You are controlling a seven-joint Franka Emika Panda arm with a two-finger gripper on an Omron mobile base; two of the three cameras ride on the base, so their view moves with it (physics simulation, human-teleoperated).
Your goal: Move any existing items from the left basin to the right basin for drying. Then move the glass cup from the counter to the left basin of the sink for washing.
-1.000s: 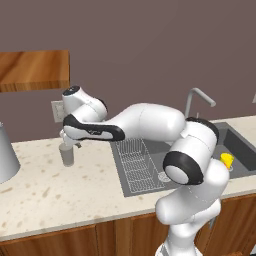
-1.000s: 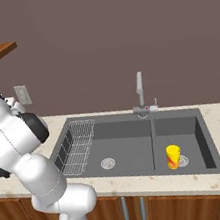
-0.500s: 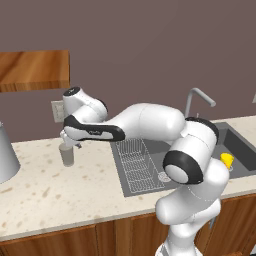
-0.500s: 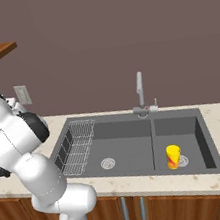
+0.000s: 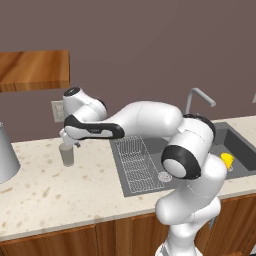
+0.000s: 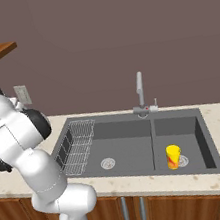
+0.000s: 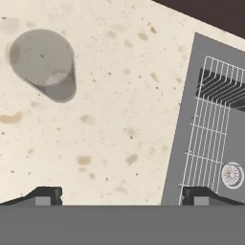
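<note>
Gripper [image 7: 119,196] spread wide, holding nothing, hanging over speckled beige counter [image 7: 110,119]. Bare stone lies directly below the tips, nothing between them and the cup [image 7: 45,64], which stands upright up and to the left in the hand view, apart from both fingers. It's a plain grey translucent tumbler, round, no handle. Off to the hand's other side, the dark grey sink [image 7: 182,143] edge and the rack [image 7: 210,139], thin white wire grid, over the left basin [image 6: 124,150]. Further off, the yellow cup [image 6: 173,156] with its red marking stands upright in the right basin [image 6: 180,136]. At the counter's far end beyond the cup, a big grey cone [image 5: 6,155].
</note>
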